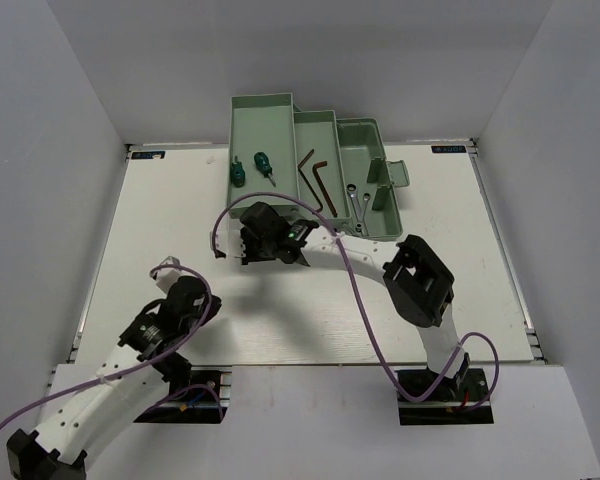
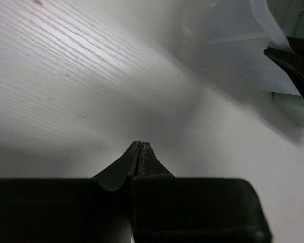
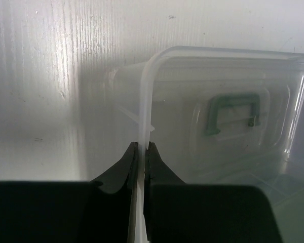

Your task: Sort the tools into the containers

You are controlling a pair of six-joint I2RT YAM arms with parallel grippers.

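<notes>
At twelve o'clock on the counter [image 1: 180, 250] sits the toolbox [image 1: 234, 130], tools [image 1: 318, 178] inside, seen from above; both wrist views show the right claw [image 3: 142, 145] pinching the clear lid [image 3: 218, 76]; left claw [image 2: 141, 144] closed, empty.

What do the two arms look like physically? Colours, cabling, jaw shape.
Both arms share one build: left arm and right arm have white curved links, chunky black joint housings and black base mounts. A thin purple cable loops loosely along each. The jaws are matte black, broad at the root, tapering to thin pointed tips. No legible markings.
</notes>
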